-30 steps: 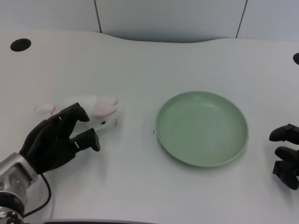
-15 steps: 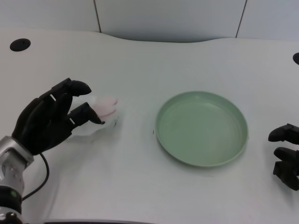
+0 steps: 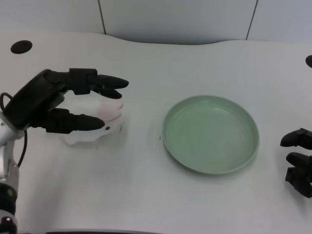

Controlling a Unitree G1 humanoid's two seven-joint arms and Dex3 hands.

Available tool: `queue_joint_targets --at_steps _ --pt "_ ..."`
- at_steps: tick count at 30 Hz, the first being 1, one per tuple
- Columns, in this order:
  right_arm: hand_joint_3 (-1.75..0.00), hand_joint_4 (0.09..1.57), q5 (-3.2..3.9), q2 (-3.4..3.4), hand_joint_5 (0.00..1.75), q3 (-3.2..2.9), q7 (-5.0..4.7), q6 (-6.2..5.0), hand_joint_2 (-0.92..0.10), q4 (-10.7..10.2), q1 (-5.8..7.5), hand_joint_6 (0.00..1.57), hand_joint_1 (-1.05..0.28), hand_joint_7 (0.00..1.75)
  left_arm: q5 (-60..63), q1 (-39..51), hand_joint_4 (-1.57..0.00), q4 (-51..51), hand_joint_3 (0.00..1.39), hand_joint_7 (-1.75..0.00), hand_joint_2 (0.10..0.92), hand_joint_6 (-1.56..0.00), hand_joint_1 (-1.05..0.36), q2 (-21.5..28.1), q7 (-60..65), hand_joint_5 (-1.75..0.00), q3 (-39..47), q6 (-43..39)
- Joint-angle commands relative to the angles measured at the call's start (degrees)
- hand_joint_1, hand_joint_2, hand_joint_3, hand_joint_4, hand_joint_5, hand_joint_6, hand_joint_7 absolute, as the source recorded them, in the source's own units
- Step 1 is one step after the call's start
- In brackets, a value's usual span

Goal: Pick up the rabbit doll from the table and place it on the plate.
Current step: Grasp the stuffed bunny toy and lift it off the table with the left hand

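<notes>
Your left hand (image 3: 53, 105) had swung over the rabbit doll (image 3: 100, 122), fingers spread, nothing held. Doll looked soft, light; grab its body.

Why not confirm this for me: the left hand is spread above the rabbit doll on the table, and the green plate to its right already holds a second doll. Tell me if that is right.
One part is wrong. The head view shows the green plate with nothing on it; there is no second doll. The rest stands: the left hand has its fingers spread above the rabbit doll, which lies on the table to the plate's left.
</notes>
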Motion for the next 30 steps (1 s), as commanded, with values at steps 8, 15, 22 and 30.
queue_joint_targets --at_steps 8,15,22,30 --pt "-0.02 1.09 0.61 -1.00 1.75 -0.53 -0.13 0.38 -0.92 -0.24 0.55 0.45 -0.32 1.75 51.82 -12.01 -0.15 12.97 0.14 0.00 0.921 -0.21 -0.91 10.73 61.09 -0.04 -24.70 7.82" --pt "-0.02 1.13 -0.26 -0.98 1.75 0.14 -0.38 -2.02 -0.92 -0.49 0.69 0.45 -0.37 1.75 58.80 -17.20 0.00 23.77 0.23 0.00 0.921 -0.07 -1.03 7.23 72.57 0.00 -35.88 19.88" --pt "-0.03 1.20 0.51 -0.94 1.75 -0.41 0.59 -1.17 -0.92 -0.08 0.57 0.50 -0.35 1.75 56.26 -16.75 -0.03 28.56 0.23 0.00 0.921 -0.06 -1.04 3.43 70.84 -0.02 -39.14 29.64" --pt "-0.02 1.15 0.61 -1.08 1.75 -0.77 0.45 -0.86 -0.91 -0.17 0.68 0.44 -0.36 1.75 50.70 -14.08 -0.14 29.38 0.14 -0.01 0.921 -0.11 -0.98 2.12 64.56 -0.06 -37.95 35.49"
